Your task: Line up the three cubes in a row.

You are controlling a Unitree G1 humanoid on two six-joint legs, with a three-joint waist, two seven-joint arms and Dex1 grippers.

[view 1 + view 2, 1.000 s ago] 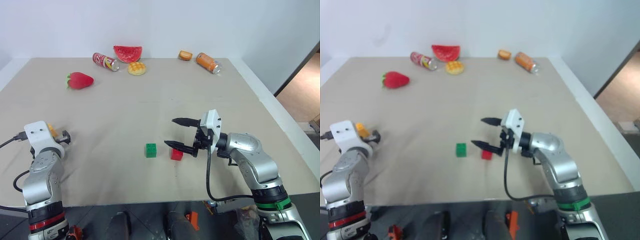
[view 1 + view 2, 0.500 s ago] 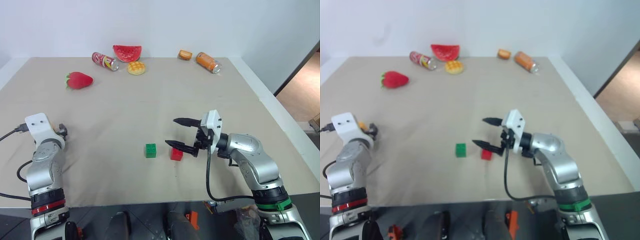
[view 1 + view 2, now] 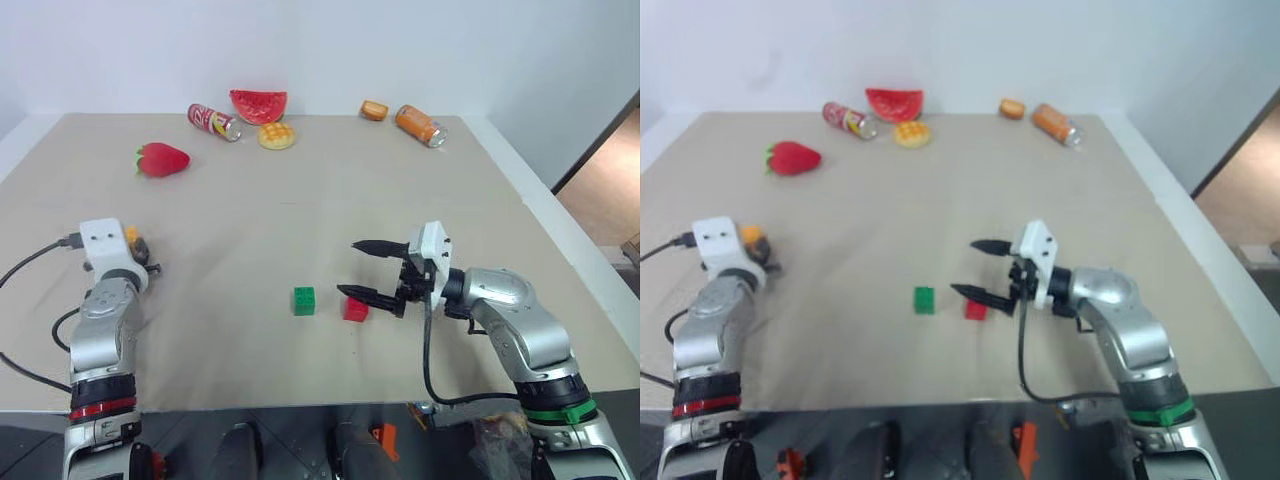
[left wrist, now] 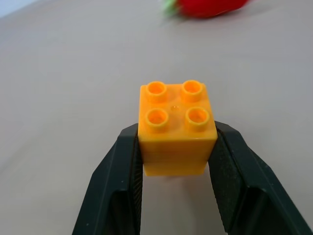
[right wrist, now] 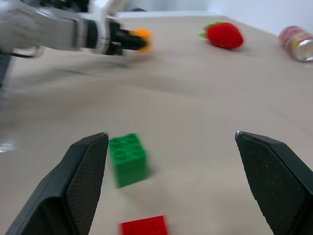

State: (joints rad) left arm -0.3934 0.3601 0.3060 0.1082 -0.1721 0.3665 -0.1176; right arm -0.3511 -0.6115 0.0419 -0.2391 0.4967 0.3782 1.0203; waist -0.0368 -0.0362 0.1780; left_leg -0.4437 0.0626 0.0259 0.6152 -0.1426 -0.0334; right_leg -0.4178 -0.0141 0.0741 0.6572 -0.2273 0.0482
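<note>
Left gripper (image 4: 177, 147) clamps orange cube (image 4: 176, 128) at table's left side; green cube (image 3: 303, 300) and red cube (image 3: 354, 309) sit side by side mid-table, well to its right; right gripper (image 3: 363, 269) spread wide, empty, just beside red cube.

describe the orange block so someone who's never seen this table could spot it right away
Start at the tan table and look to the robot's left edge, well away from the green block and red block lying side by side near the middle. The orange block is clamped between the black fingers of the left hand. It alone is orange and gripped rather than lying free.
</note>
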